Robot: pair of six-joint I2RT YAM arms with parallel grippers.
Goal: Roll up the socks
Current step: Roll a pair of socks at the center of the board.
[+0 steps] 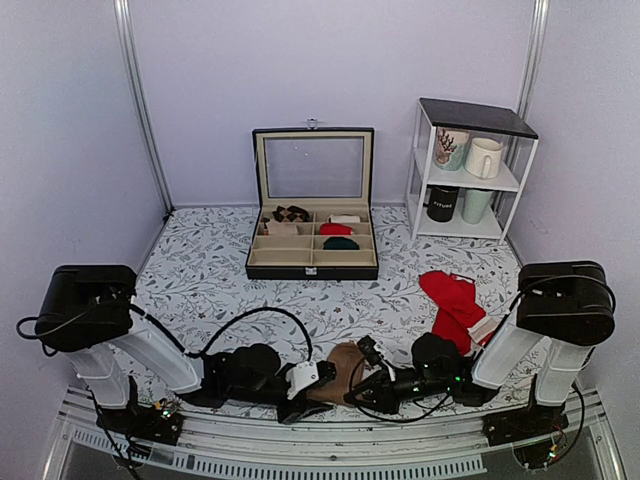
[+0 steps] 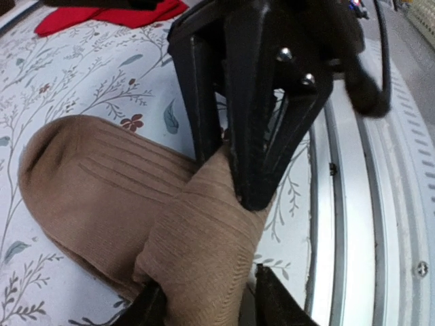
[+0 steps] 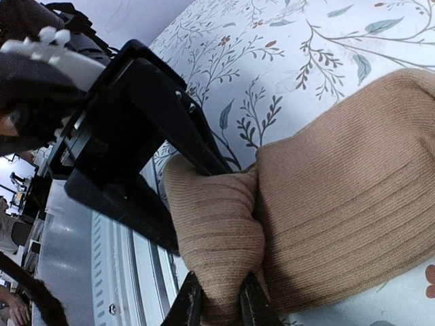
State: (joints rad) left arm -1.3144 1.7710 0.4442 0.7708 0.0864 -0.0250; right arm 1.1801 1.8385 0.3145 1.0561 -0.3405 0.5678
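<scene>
Open box (image 1: 313, 271) holds small rolls (image 1: 336, 229) — tan socks (image 1: 345, 365) lie outside.

Tan-brown ribbed socks (image 2: 115, 197) on a flower-printed desk (image 2: 81, 75)
Fine ribs are seen in the tan-brown knit; the desk is covered in white, printed with grey-green sprigs and small red flowers. The fingers (image 2: 248, 136) are black, a second pair of socks (image 1: 455, 305) is red, and the box (image 1: 313, 215) is black, lined in beige.

Pale lavender walls (image 1: 80, 120) are closing in the scene under even, soft light. A leaf-printed table (image 1: 200, 270) is spreading across the middle, and at two o'clock a white shelf (image 1: 475, 116) is holding four mugs (image 1: 483, 158).
</scene>
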